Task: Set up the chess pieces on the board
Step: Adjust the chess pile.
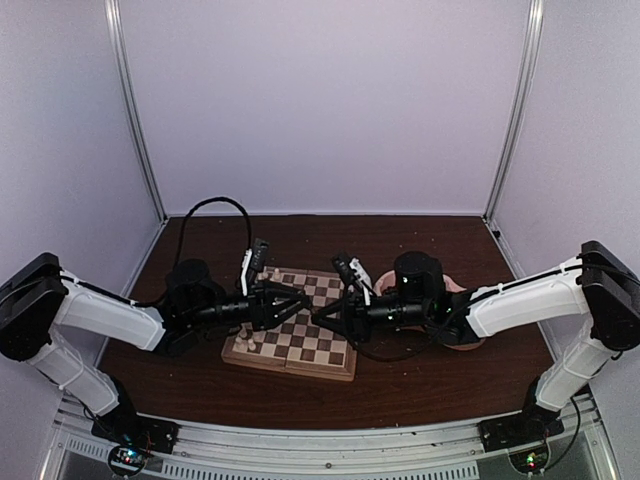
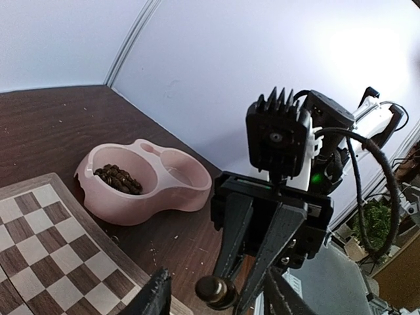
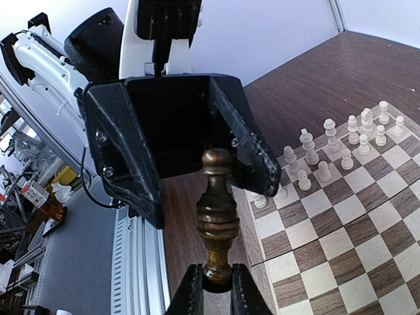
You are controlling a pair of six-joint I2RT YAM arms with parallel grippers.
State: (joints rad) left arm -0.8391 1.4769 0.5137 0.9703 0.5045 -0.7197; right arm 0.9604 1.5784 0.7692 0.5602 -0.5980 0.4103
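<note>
My right gripper (image 3: 218, 292) is shut on the base of a dark brown chess piece (image 3: 218, 216) and holds it level above the middle of the board (image 1: 320, 350). My left gripper (image 2: 220, 303) is open. Its fingers (image 3: 131, 164) stand either side of the piece's round top (image 2: 216, 292) without touching it. In the top view both grippers, left (image 1: 295, 305) and right (image 1: 325, 312), meet tip to tip. Several cream pieces (image 3: 328, 157) stand in two rows along one edge of the board (image 3: 367, 230); they also show in the top view (image 1: 243, 337).
A pink double bowl (image 2: 141, 197) sits on the dark table beside the board's far right corner, with several small dark things (image 2: 118, 178) in one half. White walls close in the back and both sides.
</note>
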